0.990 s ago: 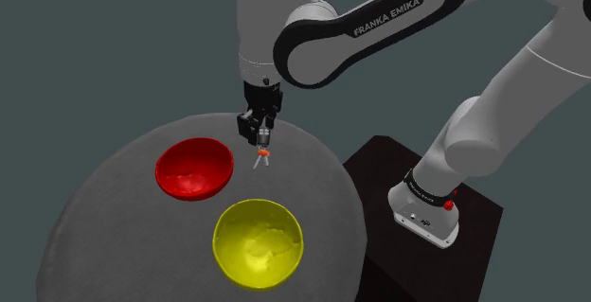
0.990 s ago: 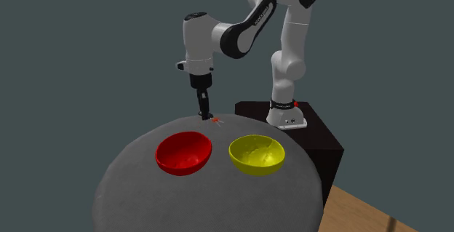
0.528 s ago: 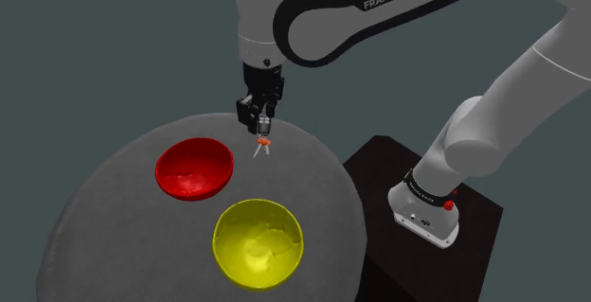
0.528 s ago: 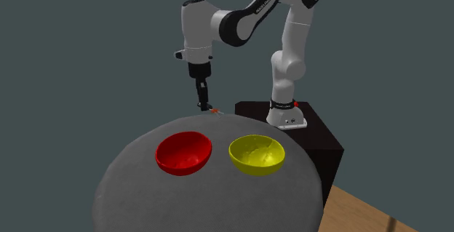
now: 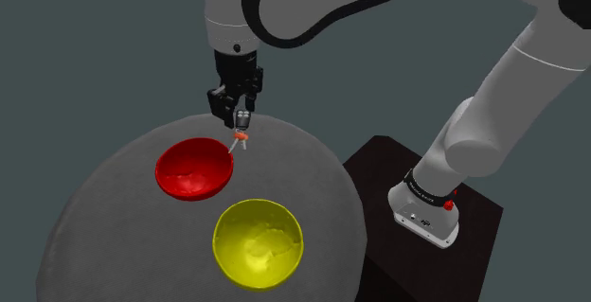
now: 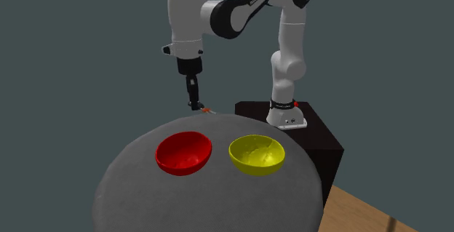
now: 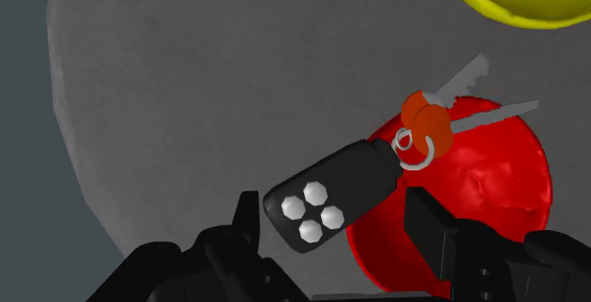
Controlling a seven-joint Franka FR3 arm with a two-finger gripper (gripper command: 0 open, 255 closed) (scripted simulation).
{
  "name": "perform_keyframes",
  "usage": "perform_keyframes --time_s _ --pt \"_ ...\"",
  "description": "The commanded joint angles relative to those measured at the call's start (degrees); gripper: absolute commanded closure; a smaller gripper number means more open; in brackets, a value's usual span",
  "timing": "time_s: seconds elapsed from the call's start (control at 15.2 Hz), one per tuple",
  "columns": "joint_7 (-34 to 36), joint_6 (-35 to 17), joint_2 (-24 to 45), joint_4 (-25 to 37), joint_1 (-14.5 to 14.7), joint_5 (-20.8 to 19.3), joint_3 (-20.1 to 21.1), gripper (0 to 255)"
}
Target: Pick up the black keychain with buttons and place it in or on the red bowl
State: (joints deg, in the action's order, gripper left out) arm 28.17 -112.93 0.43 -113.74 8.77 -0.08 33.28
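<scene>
The pincer [image 5: 241, 123] is closed on the black keychain [image 7: 327, 196], clasping its dark fob with four white buttons between the two fingers [image 7: 248, 222]. A small ring and two keys with orange heads [image 7: 426, 115] dangle from the fob's end. The keychain hangs in the air above the round grey surface [image 5: 114, 196], just over the rim of the red bowl [image 5: 194, 168] on the shoulder view's right side. The yellow bowl [image 5: 258, 243] sits beside the red one, nearer the dark stand [image 5: 379, 172].
</scene>
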Motion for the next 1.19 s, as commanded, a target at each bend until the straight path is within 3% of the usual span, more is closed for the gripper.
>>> perform_keyframes --time_s 0.0,0.4,1.12 --pt "3.23 1.34 5.47 5.85 1.04 -3.28 0.94 255" --pt "10.13 8.19 21.02 25.54 7.65 -11.91 0.96 255" --pt "11.06 0.59 22.87 19.48 7.69 -13.24 0.10 255"
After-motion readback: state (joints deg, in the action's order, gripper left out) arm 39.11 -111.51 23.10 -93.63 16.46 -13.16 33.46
